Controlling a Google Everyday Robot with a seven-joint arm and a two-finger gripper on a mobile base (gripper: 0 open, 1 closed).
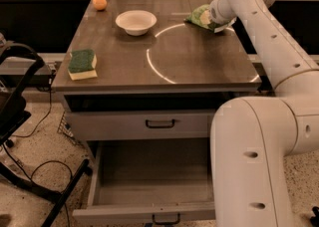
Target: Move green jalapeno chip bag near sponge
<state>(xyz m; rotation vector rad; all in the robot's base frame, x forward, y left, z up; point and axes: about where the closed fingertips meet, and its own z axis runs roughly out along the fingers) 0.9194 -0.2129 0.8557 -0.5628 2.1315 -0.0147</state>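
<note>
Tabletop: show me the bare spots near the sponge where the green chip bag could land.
Bare wood runs from the sponge right across the middle of the table to its right edge, and between sponge and white bowl. The far edge is busier: orange, bowl, then the green jalapeno chip bag with the gripper at it, far right.

At the table's (199, 66) one o'clock we see the gripper (213, 21) hiding part of the green jalapeno chip bag (198, 17); the arm (259, 161) is cropped right.

High front camera looks down across the table (189, 66), gripper (213, 21) far right.
</note>
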